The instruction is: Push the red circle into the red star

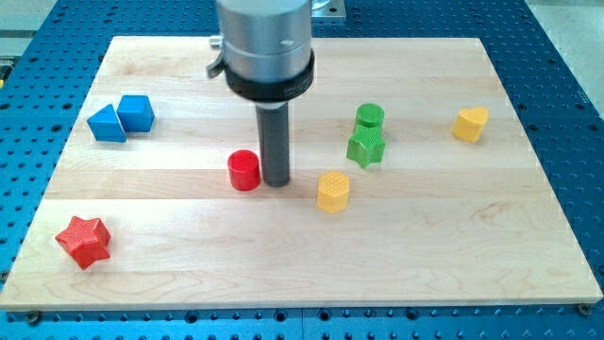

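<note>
Red circle [243, 170] sits a bit left of board centre, upright, on the wooden board [453, 236]. My tip [276, 181] is down on the board just beside it, on the view's right side of the circle; looks touching or nearly so, can't tell which. No fingers on this rig, just a straight dark rod under a grey cylinder housing [265, 42], so nothing is gripped or held. Red star [84, 241] lies well apart, toward the view's bottom-left corner, i.e. down and left of the circle. Nearest other block: yellow hexagon-ish block [332, 191], to the right of the tip & slightly lower. Further right & up: green star [365, 148] w/ green cylinder [370, 116] touching it at its top side. Yellow heart-shaped block [470, 124] near the right edge. At upper left, blue triangle [107, 124] and blue cube [136, 112] side by side, touching. Board rests on a blue perforated table [576, 113].
</note>
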